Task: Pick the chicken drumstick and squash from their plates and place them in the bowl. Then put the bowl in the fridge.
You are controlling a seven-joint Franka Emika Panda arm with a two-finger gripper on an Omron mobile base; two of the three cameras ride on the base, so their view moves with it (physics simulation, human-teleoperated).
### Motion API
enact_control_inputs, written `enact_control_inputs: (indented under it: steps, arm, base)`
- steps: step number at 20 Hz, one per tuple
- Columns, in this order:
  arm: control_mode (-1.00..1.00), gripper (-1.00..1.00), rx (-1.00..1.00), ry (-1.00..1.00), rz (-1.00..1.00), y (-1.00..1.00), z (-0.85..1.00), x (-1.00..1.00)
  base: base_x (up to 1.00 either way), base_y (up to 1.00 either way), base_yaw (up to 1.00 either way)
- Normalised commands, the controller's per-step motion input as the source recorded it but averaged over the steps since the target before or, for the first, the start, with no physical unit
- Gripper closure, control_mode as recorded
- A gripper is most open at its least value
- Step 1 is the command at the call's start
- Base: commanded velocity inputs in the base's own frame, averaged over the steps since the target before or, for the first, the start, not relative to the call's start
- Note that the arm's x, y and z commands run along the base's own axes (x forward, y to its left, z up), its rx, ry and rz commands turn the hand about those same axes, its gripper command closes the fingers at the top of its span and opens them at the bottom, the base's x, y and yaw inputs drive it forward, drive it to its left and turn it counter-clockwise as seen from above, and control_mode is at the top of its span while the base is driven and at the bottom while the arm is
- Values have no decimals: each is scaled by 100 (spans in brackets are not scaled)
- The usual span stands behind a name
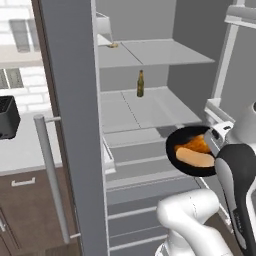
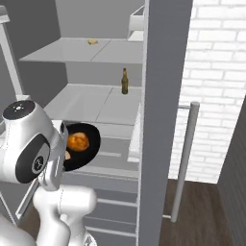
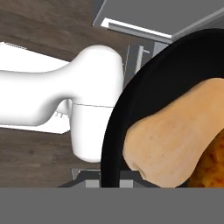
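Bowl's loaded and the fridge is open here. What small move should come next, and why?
Probably carry the bowl forward and a bit up onto the bare shelf near the bottle. The squash and chicken drumstick already lie in it, and the gripper holds it at the rim, in front of the fridge interior, seemingly just below that shelf's edge.

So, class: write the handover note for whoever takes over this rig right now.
Gripper: jaws hidden behind the bowl, so open or shut can't be told; the bowl is held up at its rim in front of the open fridge.
Bowl holds the squash and the chicken drumstick: loading done.
Fridge shelf has a bottle.
Left: set the bowl on a shelf, let go, withdraw.
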Motion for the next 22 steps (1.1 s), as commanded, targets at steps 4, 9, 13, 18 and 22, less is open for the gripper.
enact_control_inputs:
  steps: [4, 9, 13, 18, 22]
  arm:
    - [100, 100, 0, 0, 0, 0, 0, 0]
    - [-100, 100, 0, -1, 0, 3, 0, 17]
    - [-100, 100, -3, -21, -1, 55, 0, 99]
    - [-100, 100, 0, -17, 0, 65, 0, 100]
    - [-100, 100, 5, -2, 5, 15, 0, 100]
  base:
    - [27, 0, 0]
    - [0, 0, 0]
    - [0, 0, 0]
    - [0, 0, 0]
    - [0, 0, 0]
